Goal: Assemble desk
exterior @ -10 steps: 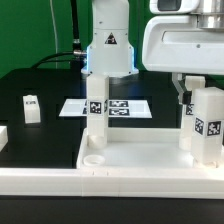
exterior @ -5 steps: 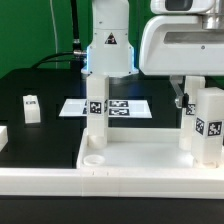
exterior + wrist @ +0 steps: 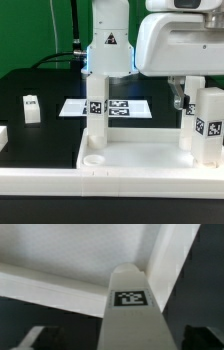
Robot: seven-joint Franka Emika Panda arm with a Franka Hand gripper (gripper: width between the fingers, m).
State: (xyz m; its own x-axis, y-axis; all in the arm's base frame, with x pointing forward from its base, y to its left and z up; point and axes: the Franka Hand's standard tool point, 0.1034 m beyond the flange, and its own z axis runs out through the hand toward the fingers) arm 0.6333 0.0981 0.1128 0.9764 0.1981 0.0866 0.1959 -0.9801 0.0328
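My pincer (image 3: 119, 330) hangs straight over the leg (image 3: 130, 308) at the exterior view's right, and it is wide open. In the wrist view my two fingers (image 3: 33, 338) stand one on each side of that leg, with a dark gap between each of them and its flanks, so I have hold of nothing. The leg is a tall white block, upright, with a black-and-white square tag (image 3: 130, 298) on the face my wrist camera sees. It stands inside the tabletop (image 3: 150, 165), a big white tray lying flat on the black table (image 3: 40, 85) at the front of the exterior view. There it sits in a corner of the tray, where two stretches of the raised rim meet. From the outside camera my bulky white hand sits just above the leg's top, and one dark finger shows beside it

A second leg (image 3: 97, 105) stands upright in the tray's far corner at the exterior view's left, its tag facing that camera. In the near corner on the same side a round socket (image 3: 93, 157) lies open. A third leg (image 3: 32, 107), loose, lies on the table further to the left, well apart from the tray. At the very left edge there is another white piece (image 3: 3, 135), cut off by the frame, and I cannot tell what it is. Behind the tray the marker board (image 3: 72, 106) lies flat, in front of my arm's base (image 3: 108, 45)
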